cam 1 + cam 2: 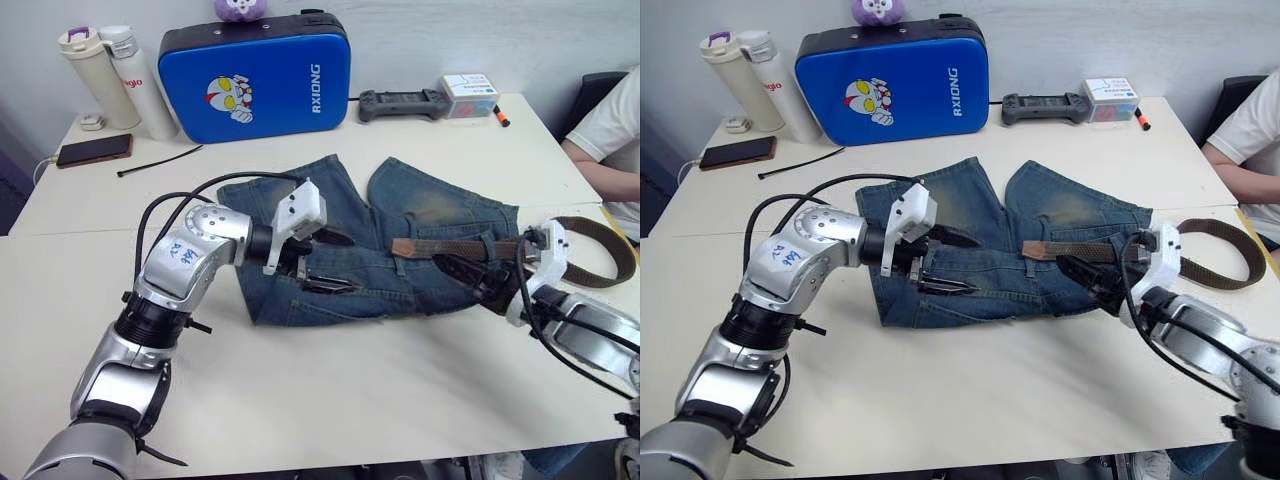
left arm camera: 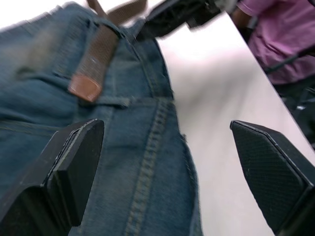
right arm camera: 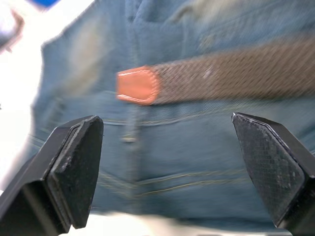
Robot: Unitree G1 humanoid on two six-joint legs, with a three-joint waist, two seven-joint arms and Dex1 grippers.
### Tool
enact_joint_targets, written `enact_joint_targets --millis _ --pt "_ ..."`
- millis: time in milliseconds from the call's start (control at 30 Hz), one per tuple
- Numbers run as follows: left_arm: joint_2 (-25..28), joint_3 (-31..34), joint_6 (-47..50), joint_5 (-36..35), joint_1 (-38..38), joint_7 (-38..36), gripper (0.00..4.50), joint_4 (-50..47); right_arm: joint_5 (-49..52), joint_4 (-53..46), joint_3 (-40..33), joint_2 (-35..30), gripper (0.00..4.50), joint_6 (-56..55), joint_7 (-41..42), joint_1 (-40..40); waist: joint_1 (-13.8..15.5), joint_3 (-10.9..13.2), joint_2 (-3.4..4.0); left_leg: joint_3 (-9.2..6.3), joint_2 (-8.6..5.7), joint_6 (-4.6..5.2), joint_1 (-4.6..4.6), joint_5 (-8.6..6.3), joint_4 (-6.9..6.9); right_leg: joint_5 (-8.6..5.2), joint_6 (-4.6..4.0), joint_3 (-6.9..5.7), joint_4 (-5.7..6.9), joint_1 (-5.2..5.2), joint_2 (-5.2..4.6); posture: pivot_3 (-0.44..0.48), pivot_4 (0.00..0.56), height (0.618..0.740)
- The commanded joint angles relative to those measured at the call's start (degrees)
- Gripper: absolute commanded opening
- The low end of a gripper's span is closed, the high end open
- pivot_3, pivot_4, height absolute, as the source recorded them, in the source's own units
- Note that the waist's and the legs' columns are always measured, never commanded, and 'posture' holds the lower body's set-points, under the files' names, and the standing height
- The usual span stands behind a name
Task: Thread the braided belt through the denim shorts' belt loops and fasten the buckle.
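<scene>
The denim shorts (image 1: 420, 215) lie flat in the middle of the table, waistband toward me. The braided belt (image 1: 455, 246) lies along the waistband, its leather tip (image 3: 138, 85) near the middle, beside a belt loop (image 2: 112, 102). The strap's far end curls in a loop (image 1: 603, 250) on the table off the shorts' right side. The buckle is hidden. My left gripper (image 1: 345, 263) hovers open over the shorts' left half, its fingers pointing at the belt tip. At the waistband's right end my right gripper (image 1: 468, 277) is open just over the strap, holding nothing.
At the back stand a blue case (image 1: 255, 75), two bottles (image 1: 120, 75), a phone (image 1: 93, 150), a black cable tie (image 1: 160, 160), a controller (image 1: 403, 103) and a small box (image 1: 468, 95). A person's arm (image 1: 610, 150) is at the right edge.
</scene>
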Motion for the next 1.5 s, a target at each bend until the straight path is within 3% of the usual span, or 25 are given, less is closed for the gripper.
enact_joint_targets --millis 33,267,867,1200,1500 --pt "0.3 2.9 3.0 -3.0 -0.9 -0.4 4.5 -1.9 9.7 1.2 -2.1 5.3 4.45 -7.5 -8.6 -1.7 -0.1 0.0 0.0 0.01 0.0 0.01 0.01 0.0 0.0 0.0 0.0 0.01 0.02 0.0 0.0 0.0 0.15 0.74" --pt "1.3 4.4 9.1 -4.9 -1.9 0.6 4.5 -2.5 11.1 6.0 -5.4 15.2 4.45 -9.6 -13.5 -2.6 -0.3 0.0 0.01 0.01 0.0 0.01 0.03 0.01 -0.08 0.0 0.0 0.02 0.06 -0.05 0.04 0.0 0.15 0.74" --pt "2.6 4.8 11.8 -5.4 -3.3 1.2 4.5 -1.9 5.0 14.4 -6.0 19.5 4.45 -12.2 -4.2 -6.0 -0.6 0.0 0.05 0.02 0.01 0.01 0.03 0.01 -0.1 0.0 0.0 0.04 0.06 -0.07 0.05 0.0 0.15 0.74" --pt "2.1 4.8 12.3 -5.7 -2.9 1.0 4.5 -1.0 -3.1 18.2 -5.2 24.9 4.45 -11.1 8.9 -5.1 -1.6 0.0 0.07 -0.01 0.01 0.01 0.03 0.01 -0.15 0.0 0.0 0.02 0.2 -0.08 0.06 0.0 0.15 0.74" --pt "2.1 4.6 11.5 -4.3 -2.0 1.6 4.5 1.6 -16.5 21.6 -3.0 26.4 4.45 -11.6 23.9 -6.2 -1.7 -0.1 0.08 0.01 0.01 0.01 0.07 0.01 -0.16 0.0 0.0 0.04 0.2 -0.08 0.07 0.0 0.15 0.74"
